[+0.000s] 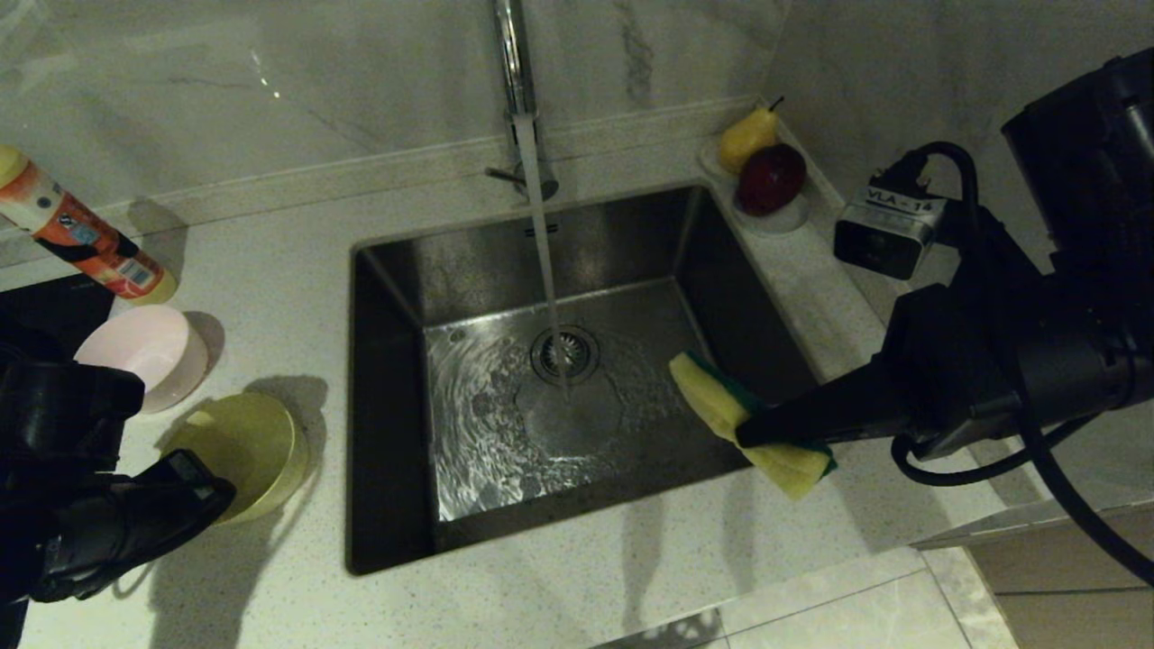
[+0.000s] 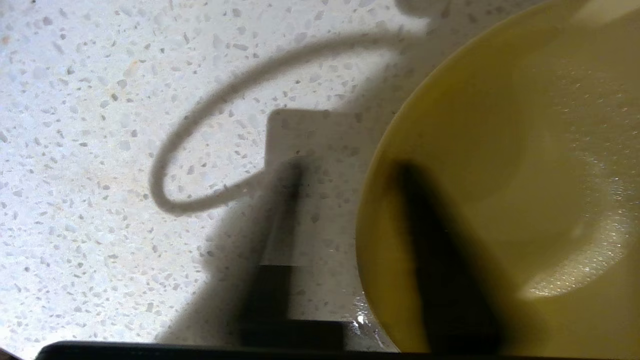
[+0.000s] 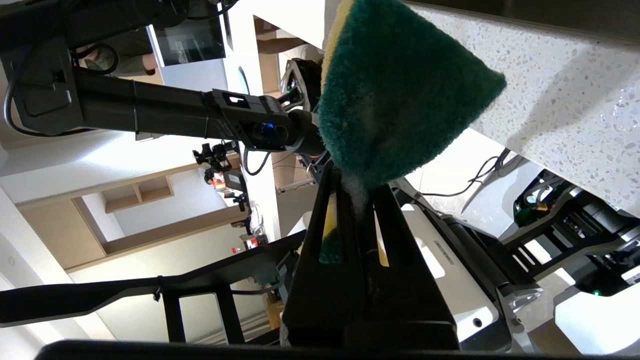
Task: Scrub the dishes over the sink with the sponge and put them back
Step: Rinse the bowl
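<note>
The yellow bowl (image 1: pixel 248 451) (image 2: pixel 500 150) stands on the counter left of the sink (image 1: pixel 397 297), with the pale pink bowl (image 1: pixel 149 356) behind it. My left gripper (image 1: pixel 194 487) (image 2: pixel 350 172) is at the yellow bowl's near rim. One finger is inside the bowl. The other, blurred, is outside with counter showing between it and the rim, so the jaws are open. My right gripper (image 1: pixel 748 437) (image 3: pixel 356 187) hangs over the sink's right front corner, shut on the yellow and green sponge (image 1: pixel 721 406) (image 3: pixel 395 90).
Water runs from the chrome tap (image 1: pixel 514 54) onto the drain (image 1: pixel 565 353). An orange bottle (image 1: pixel 86 239) stands at the far left beside a black hob (image 1: pixel 54 306). A clear dish (image 1: pixel 784 221) with a pear and an apple sits behind the sink's right side.
</note>
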Motion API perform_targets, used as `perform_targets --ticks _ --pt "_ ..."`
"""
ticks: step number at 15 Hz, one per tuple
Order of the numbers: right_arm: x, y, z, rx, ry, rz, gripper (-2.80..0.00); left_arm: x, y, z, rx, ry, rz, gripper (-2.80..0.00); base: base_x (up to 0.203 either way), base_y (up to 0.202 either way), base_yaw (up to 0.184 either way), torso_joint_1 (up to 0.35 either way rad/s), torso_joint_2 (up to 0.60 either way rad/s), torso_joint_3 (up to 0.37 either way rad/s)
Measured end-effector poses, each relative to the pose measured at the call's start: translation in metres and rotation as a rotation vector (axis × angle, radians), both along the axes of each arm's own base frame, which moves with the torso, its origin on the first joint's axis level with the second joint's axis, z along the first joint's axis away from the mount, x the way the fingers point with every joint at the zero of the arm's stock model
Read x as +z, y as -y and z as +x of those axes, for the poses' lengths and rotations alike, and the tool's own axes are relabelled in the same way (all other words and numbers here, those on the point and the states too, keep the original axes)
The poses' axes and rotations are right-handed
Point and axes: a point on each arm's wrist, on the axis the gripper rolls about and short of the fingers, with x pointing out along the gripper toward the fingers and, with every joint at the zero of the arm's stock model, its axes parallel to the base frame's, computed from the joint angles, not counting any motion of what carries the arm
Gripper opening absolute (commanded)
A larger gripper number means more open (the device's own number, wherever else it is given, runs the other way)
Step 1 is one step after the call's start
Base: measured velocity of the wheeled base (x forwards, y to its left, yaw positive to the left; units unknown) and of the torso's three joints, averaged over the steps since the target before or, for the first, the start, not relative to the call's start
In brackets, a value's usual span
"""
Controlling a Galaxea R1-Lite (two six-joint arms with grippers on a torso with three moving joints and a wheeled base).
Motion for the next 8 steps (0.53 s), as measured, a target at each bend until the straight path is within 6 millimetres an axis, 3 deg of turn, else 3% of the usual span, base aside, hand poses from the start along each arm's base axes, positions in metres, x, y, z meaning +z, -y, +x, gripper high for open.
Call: perform_targets --ticks 5,8 --pt "-0.002 0.002 -0.002 -0.001 -0.007 -0.003 -2.8 0.014 0.0 -0.006 -0.004 0.053 -0.004 -2.8 0.0 0.0 0.0 0.0 0.0 0.0" --pt "-0.003 0.003 -0.005 0.0 -0.011 -0.004 -2.8 0.038 0.002 -0.015 -0.034 0.137 -0.024 -2.8 0.0 0.0 0.0 0.0 0.0 0.0"
